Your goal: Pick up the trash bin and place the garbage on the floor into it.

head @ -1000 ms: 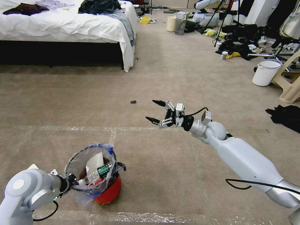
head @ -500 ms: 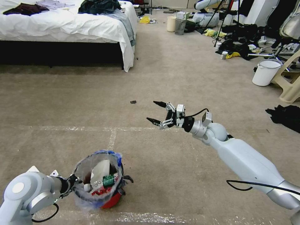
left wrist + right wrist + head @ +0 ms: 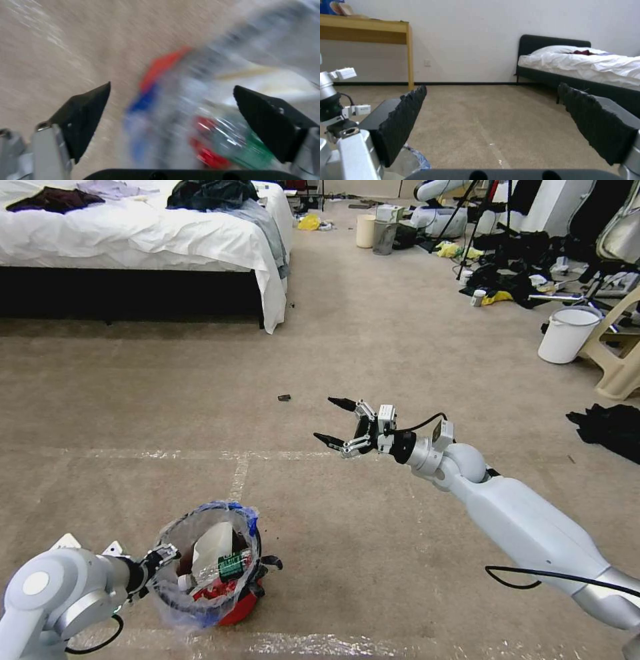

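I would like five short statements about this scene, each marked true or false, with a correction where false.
1. The trash bin stands on the bed. False: it is on the floor, beside the left claw.
2. The right claw is open and holds nothing. True.
3. A green-labelled bottle lies inside the trash bin. True.
4. The left claw is shut on the bin's rim. False: the left wrist view shows its fingers spread apart.
5. The white bucket stands near the right claw. False: it is far off, beside a beige plastic chair.
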Available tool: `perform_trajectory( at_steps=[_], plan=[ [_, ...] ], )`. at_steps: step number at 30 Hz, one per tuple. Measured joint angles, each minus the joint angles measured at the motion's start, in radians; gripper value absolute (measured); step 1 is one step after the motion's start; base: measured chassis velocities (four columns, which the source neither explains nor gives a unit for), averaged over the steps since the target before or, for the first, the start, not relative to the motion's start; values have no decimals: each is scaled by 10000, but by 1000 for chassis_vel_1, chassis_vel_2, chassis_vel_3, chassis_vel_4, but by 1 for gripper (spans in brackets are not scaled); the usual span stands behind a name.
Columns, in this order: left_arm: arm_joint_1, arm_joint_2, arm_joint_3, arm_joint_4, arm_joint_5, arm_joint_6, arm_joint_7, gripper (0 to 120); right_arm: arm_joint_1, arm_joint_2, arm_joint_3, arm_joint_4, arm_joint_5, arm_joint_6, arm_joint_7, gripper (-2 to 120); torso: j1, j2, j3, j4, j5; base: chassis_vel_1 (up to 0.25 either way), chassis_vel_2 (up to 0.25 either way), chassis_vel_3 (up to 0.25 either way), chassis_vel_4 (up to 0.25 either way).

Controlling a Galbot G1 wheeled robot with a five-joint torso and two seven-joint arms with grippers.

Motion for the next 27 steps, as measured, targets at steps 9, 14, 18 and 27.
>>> perform_trajectory(
  at_steps=[9,14,18,27],
  plan=[
    [720,-23,-424,-843,1620,284,830,100,-119,29,56,-104,22,0,-18,100,0,0,0,1,1,0,0,0,0],
    [1073,-86,-816,-1040,3369,156,2152,100,-383,40,133,-341,161,41,106,100,0,0,0,-1,0,0,0,0,0],
    [1365,-201,-1136,-1156,5616,-587,4239,100,-560,47,431,-212,205,-78,1058,100,0,0,0,2,2,0,0,0,0],
    [951,-363,-849,-80,11830,-3379,8714,100,-2017,387,2719,1752,-1005,-659,7447,100,0,0,0,-9,0,0,0,0,0]
  ],
)
